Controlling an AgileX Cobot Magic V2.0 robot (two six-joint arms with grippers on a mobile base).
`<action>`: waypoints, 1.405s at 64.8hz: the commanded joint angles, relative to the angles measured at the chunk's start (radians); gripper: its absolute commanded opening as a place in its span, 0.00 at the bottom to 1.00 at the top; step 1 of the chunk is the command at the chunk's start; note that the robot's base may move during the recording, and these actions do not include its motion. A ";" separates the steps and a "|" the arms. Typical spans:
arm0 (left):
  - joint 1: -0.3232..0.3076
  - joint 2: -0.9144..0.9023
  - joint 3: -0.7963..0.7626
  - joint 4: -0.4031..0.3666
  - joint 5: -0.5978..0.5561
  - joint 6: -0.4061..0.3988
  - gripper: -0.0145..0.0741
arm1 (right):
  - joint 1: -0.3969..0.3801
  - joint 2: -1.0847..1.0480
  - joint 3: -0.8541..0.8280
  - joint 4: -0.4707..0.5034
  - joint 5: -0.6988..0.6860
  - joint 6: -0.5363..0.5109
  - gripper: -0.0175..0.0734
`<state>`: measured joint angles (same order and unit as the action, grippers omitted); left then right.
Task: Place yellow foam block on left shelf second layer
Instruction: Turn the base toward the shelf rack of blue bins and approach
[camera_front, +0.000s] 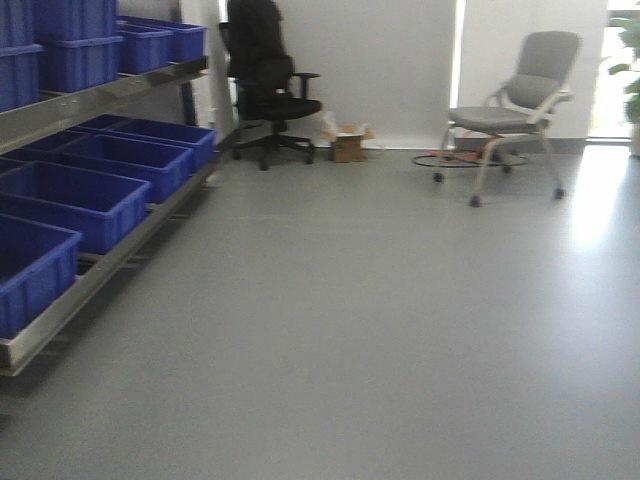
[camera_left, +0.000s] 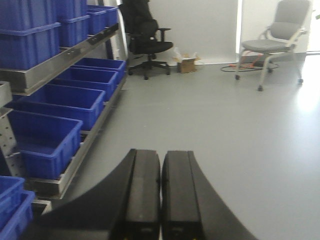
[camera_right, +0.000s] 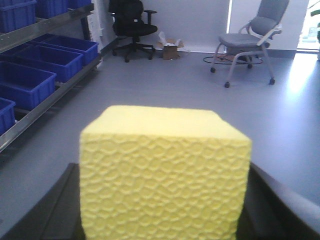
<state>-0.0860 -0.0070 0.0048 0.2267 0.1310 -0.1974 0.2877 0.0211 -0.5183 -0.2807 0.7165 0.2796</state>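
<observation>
Grasp done: right pincer (camera_right: 165, 215) clamped on bright yellow foam cube (camera_right: 165, 170), left pincer (camera_left: 161, 190) together. Grey metal shelf (camera_right: 50, 27) ahead-left; placing remains.

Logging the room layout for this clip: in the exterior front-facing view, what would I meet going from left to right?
blue bins → black office chair → cardboard box → grey chair

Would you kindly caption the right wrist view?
Right gripper holds the yellow foam block, blue shelf bins on the left.
</observation>
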 joint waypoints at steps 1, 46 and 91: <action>-0.002 -0.013 0.026 -0.003 -0.086 -0.004 0.32 | -0.005 0.017 -0.025 -0.021 -0.085 -0.005 0.58; -0.002 -0.013 0.026 -0.003 -0.086 -0.004 0.32 | -0.005 0.017 -0.025 -0.021 -0.085 -0.005 0.58; -0.002 -0.013 0.026 -0.003 -0.086 -0.004 0.32 | -0.005 0.017 -0.025 -0.021 -0.085 -0.005 0.58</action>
<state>-0.0860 -0.0070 0.0048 0.2267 0.1310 -0.1974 0.2877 0.0211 -0.5183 -0.2830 0.7165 0.2796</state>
